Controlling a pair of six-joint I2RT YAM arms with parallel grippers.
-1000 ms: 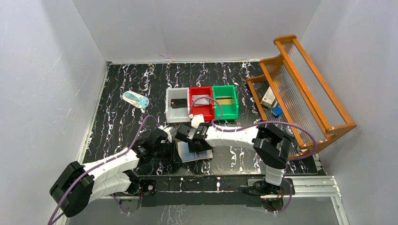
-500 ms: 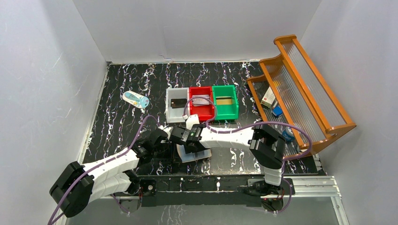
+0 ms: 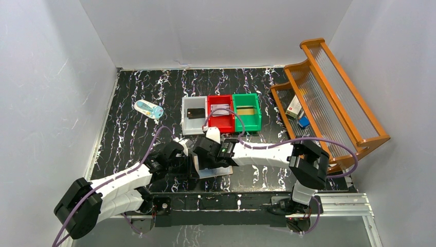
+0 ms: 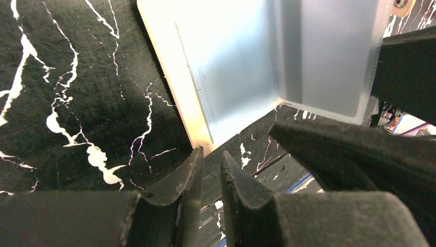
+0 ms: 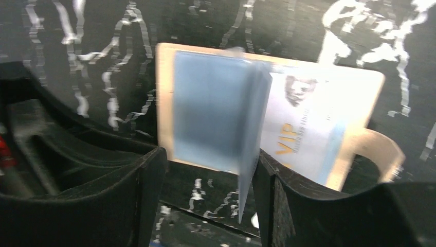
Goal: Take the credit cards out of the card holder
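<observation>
While the card holder (image 5: pixel 216 118) lies spread open on the tabletop (image 3: pixel 133 149) between the arms, the right claw (image 5: pixel 208 175) hangs wide open and empty astride its raised flap (image 5: pixel 254 149). The left claw (image 4: pixel 211 159) sits almost closed at a corner (gripping or not, I can't tell). Best pinch the VIP card (image 5: pixel 303 128) squarely, then draw it along its pocket.

The right end effector (image 5: pixel 208 164) has slid nearer over the card holder (image 5: pixel 205 108), elbow (image 3: pixel 308 164) swinging outward.
</observation>
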